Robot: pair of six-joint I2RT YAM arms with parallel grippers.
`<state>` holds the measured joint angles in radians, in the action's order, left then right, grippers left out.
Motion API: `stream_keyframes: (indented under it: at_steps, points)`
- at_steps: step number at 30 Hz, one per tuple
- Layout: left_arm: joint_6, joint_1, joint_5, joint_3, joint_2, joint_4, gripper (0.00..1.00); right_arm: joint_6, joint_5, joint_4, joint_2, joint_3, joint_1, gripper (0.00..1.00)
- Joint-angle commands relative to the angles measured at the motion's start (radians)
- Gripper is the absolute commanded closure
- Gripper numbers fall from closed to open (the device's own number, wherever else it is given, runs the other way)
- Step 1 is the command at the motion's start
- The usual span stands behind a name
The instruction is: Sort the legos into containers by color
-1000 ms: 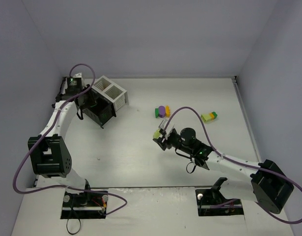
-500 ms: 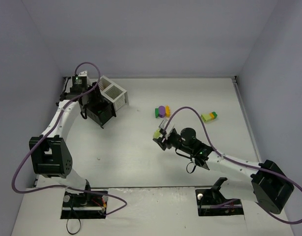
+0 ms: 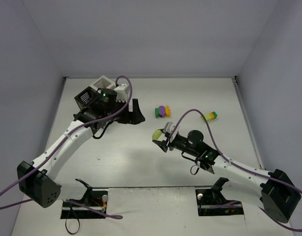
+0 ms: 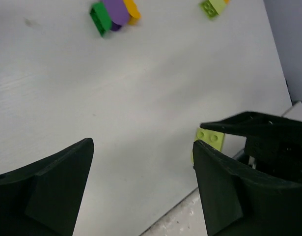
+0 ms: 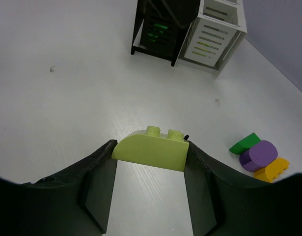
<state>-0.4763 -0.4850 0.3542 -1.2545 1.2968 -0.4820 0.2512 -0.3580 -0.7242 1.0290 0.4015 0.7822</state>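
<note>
My right gripper (image 3: 160, 138) (image 5: 151, 153) is shut on a lime-green lego (image 3: 156, 133) (image 5: 151, 149) and holds it above the middle of the table. My left gripper (image 3: 133, 117) (image 4: 143, 147) is open and empty, just right of the containers (image 3: 102, 83). In the right wrist view a black bin (image 5: 158, 32) and a white bin (image 5: 217, 34) stand side by side. A dark green lego (image 3: 156, 112) (image 4: 99, 18), a purple one (image 3: 161, 111) (image 4: 114, 12) and an orange one (image 3: 167, 111) (image 4: 132, 10) lie together at centre. The left wrist view shows the held lime brick (image 4: 209, 139) beside its right finger.
A lime-green and yellow pair of bricks (image 3: 208, 116) (image 4: 213, 7) lies further right. The left arm (image 3: 99, 105) covers part of the bin cluster in the top view. Grey walls close in the table on three sides.
The left arm swung from over the bins toward the table's middle, and its gripper opened. The right gripper kept its hold on the lime brick and barely shifted.
</note>
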Motion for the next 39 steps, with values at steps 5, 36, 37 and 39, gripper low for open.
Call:
stream_keyframes:
  at_steps: [5, 36, 37, 39]
  points:
    - [-0.087, -0.153, 0.085, 0.049, -0.027, 0.095, 0.24, 0.007, -0.052, -0.090, -0.020, 0.040, -0.001, 0.93]
    - [-0.073, -0.233, 0.111, 0.017, 0.125, 0.166, 0.90, -0.016, -0.013, -0.104, -0.030, 0.025, -0.004, 0.67]
    - [-0.065, -0.231, 0.085, 0.012, 0.121, 0.158, 0.91, -0.024, -0.004, -0.103, -0.026, 0.026, -0.004, 0.57]
    - [-0.038, -0.222, 0.049, -0.008, 0.121, 0.125, 0.91, -0.046, 0.039, -0.103, -0.020, 0.031, -0.004, 0.47]
